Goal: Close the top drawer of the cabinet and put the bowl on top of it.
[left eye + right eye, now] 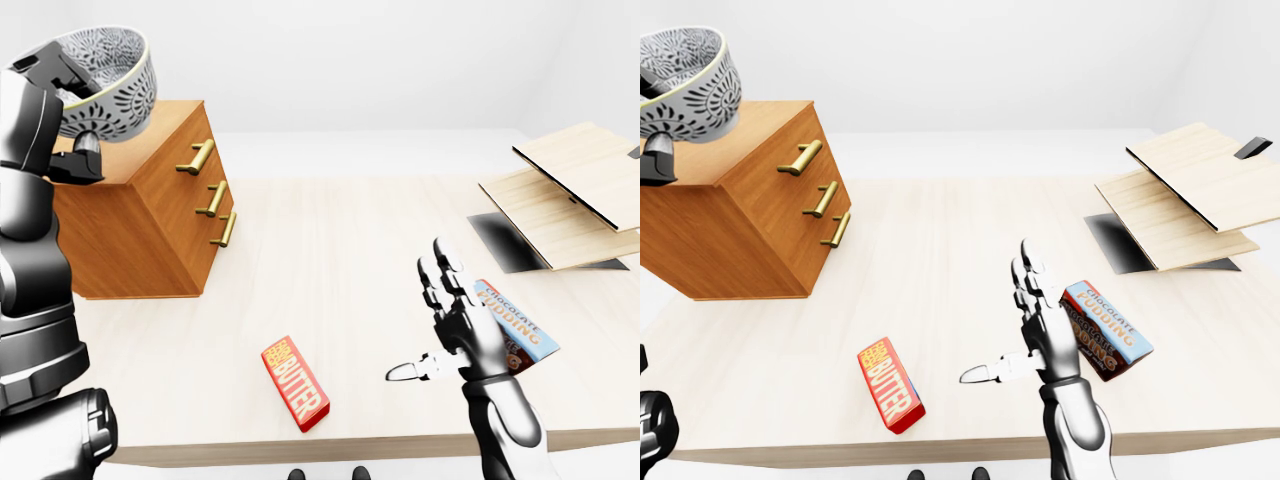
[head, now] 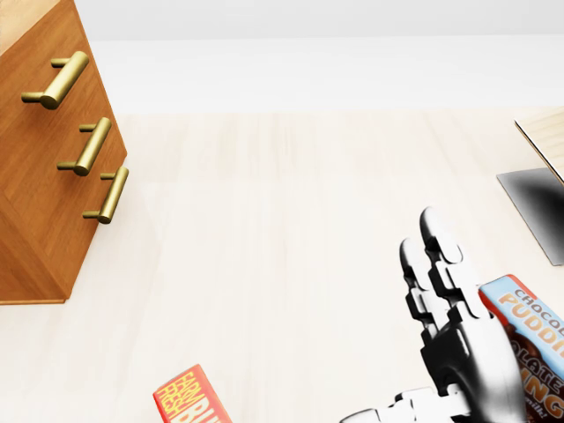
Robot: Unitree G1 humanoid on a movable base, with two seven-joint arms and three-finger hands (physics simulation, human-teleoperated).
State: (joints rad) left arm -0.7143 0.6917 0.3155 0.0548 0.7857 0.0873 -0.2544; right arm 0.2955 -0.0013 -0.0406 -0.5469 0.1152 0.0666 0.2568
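The grey-and-white patterned ceramic bowl (image 1: 110, 90) is held tilted in the air above the left end of the brown wooden cabinet (image 1: 150, 225) and is not yet set on its top. It is gripped at the rim by the left hand (image 1: 45, 75), whose fingers are clamped over the edge and beneath, presumably for lowering. All three brass-handled drawer fronts are seen flush (the top drawer is judged closed). The right hand (image 1: 460, 335) is held empty over the pale wooden table (image 1: 330, 240), fingers straight and apart, clear of the work. Beside it lies a blue chocolate pudding box (image 1: 522, 330), and a red butter box (image 1: 295, 385) lies lower in the left-eye view.
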